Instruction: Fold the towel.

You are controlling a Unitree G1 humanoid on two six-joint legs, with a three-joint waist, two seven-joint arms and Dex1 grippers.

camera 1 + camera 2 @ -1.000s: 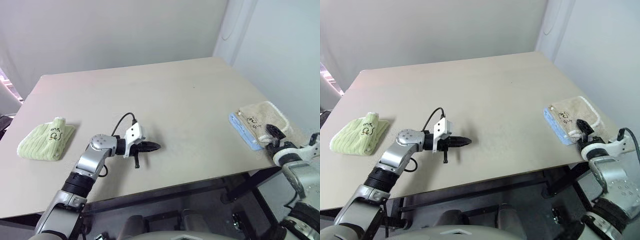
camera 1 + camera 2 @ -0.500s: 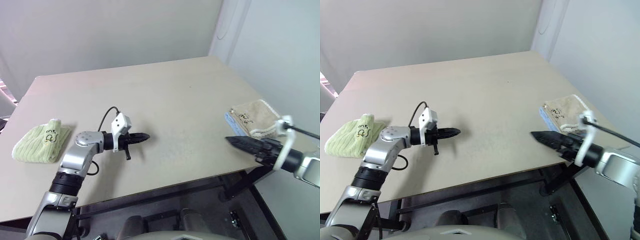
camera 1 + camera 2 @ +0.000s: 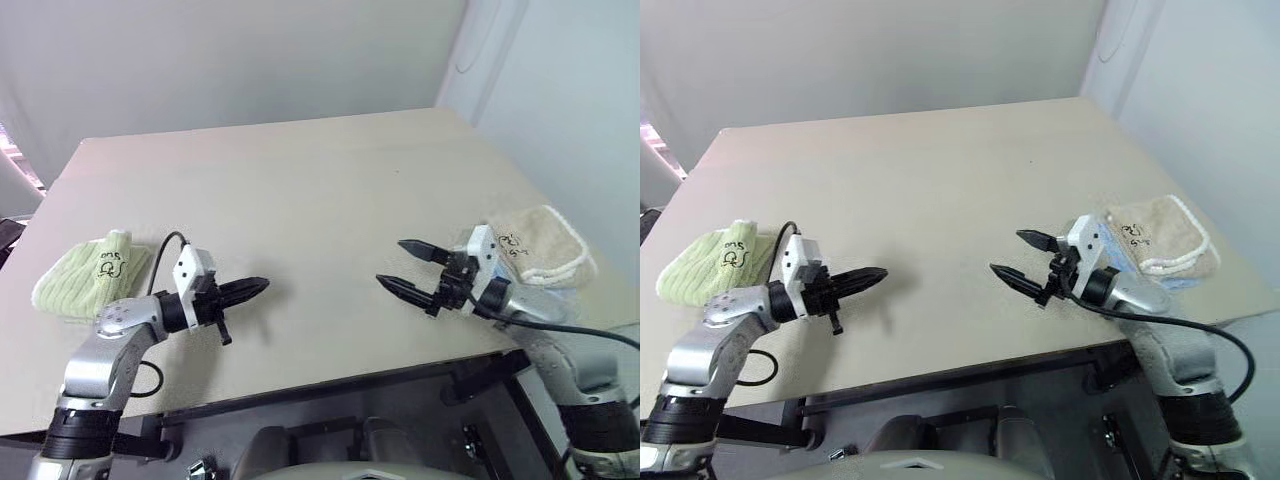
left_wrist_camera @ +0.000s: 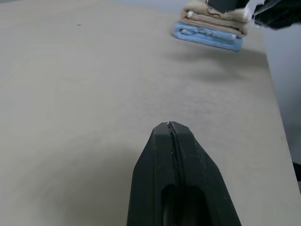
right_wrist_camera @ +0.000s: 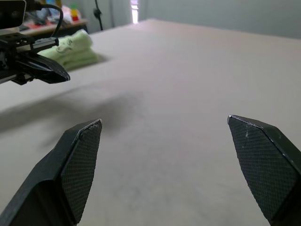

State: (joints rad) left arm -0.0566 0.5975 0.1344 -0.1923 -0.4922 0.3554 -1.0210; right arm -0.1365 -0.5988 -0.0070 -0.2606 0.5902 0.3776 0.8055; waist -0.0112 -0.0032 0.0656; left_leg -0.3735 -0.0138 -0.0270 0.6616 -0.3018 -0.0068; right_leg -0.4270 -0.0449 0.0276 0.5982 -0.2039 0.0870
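Note:
The towel (image 3: 545, 245), beige with white corded edging, lies folded near the table's right edge on top of a light blue towel (image 4: 209, 37). My right gripper (image 3: 390, 262) hovers over the table to the left of that stack. It points left toward the middle, open wide, with nothing between its fingers (image 5: 80, 160). My left gripper (image 3: 255, 287) is shut and empty, held low over the front left of the table and pointing right. The two grippers face each other with bare tabletop between them.
A light green folded towel (image 3: 90, 280) lies at the table's left edge, behind my left arm. The beige table (image 3: 300, 190) reaches back to a grey wall, and its front and right edges run close to both arms.
My right gripper has swung left from the towel stack out over the table and rolled over, staying open. My left gripper has drawn back to the left, still shut. The camera view shifted too.

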